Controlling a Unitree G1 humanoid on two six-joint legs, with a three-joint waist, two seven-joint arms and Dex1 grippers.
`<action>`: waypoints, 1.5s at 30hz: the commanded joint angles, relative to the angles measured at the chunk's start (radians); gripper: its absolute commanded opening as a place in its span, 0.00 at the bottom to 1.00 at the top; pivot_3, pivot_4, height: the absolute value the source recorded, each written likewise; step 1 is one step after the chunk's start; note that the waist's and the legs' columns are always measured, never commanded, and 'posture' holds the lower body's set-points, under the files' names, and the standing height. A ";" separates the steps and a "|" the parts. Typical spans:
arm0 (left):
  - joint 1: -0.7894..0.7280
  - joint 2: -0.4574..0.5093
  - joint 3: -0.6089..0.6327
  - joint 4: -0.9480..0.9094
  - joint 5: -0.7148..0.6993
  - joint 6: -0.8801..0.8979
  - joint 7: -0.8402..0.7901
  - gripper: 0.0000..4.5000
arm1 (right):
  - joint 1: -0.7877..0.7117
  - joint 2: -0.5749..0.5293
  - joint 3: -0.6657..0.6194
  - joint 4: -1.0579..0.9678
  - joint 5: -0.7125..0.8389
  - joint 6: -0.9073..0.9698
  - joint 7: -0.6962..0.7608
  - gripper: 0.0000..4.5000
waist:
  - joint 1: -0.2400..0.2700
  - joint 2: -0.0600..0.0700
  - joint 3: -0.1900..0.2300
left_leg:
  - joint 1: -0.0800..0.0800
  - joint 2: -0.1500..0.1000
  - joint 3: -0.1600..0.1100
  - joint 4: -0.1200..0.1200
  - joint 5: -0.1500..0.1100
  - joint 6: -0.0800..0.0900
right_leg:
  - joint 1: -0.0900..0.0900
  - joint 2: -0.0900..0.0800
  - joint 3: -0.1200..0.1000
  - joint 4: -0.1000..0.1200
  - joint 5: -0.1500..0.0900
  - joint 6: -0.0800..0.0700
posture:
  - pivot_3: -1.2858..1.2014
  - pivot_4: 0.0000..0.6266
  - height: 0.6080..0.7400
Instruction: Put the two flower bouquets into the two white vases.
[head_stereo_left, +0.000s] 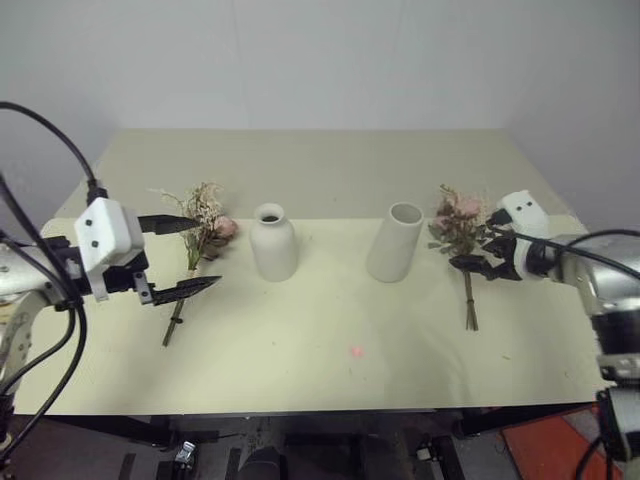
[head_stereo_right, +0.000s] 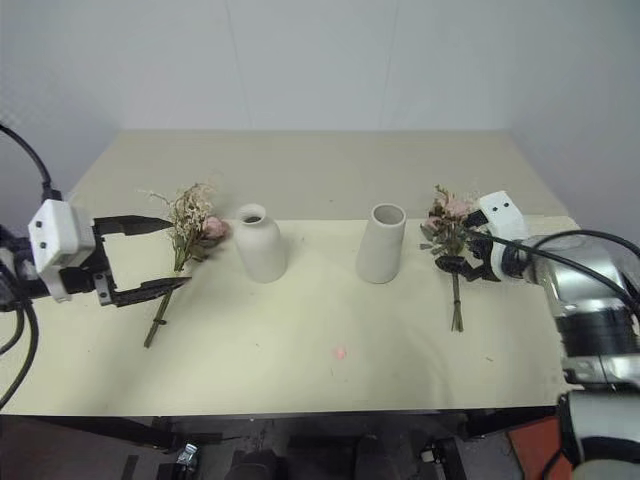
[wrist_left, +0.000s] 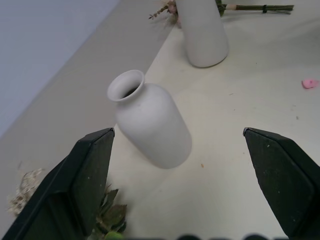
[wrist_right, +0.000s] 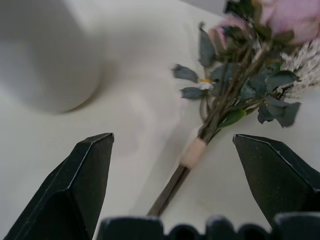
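Observation:
On the left of the cream table (head_stereo_left: 320, 170) lies one flower bouquet (head_stereo_left: 205, 228) with its stems toward the front edge. My left gripper (head_stereo_left: 207, 252) hangs open over it, one finger at the blooms and one at the stems in the head views. The left wrist view looks past the fingers (wrist_left: 75, 185) at the bottle-shaped white vase (wrist_left: 150, 125), which stands upright (head_stereo_left: 273, 243). The cylinder vase (head_stereo_left: 395, 243) stands to its right. The second bouquet (head_stereo_left: 460, 228) lies beyond that. My right gripper (head_stereo_left: 472, 252) is open low over it, the tied stem (wrist_right: 192, 152) between its fingers.
A small pink spot (head_stereo_left: 356, 351) marks the table in front of the vases. The table's front edge runs just below the bouquets' stems. An orange-red floor patch (head_stereo_left: 555, 450) shows past the right front corner. Black cables loop beside my left arm.

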 joint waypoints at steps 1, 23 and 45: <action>-0.017 -0.008 -0.015 -0.020 0.013 -0.020 0.012 1.00 | -0.086 0.026 0.009 0.129 -0.054 -0.018 -0.024 0.99 | 0.000 0.000 0.000 | -0.002 0.000 0.000 0.000 0.000 0.000 | -0.002 0.000 0.000 0.000 0.000 0.000 | 0.52 0.24 1.00; 0.009 -0.020 -0.022 -0.028 0.028 -0.035 0.009 1.00 | -0.205 0.132 -0.005 0.350 -0.182 -0.145 -0.115 0.03 | -0.010 0.000 0.000 | -0.002 0.000 0.000 0.000 0.000 0.000 | -0.003 0.001 0.000 0.002 0.001 0.000 | 0.52 0.24 1.00; -0.010 -0.036 -0.035 -0.002 0.034 -0.047 0.004 1.00 | -0.043 0.534 -0.377 -0.283 0.317 -0.793 -0.181 0.03 | -0.012 0.001 0.000 | -0.007 0.001 0.000 0.001 0.002 -0.002 | -0.013 0.001 0.001 0.016 0.002 0.000 | 0.52 0.24 1.00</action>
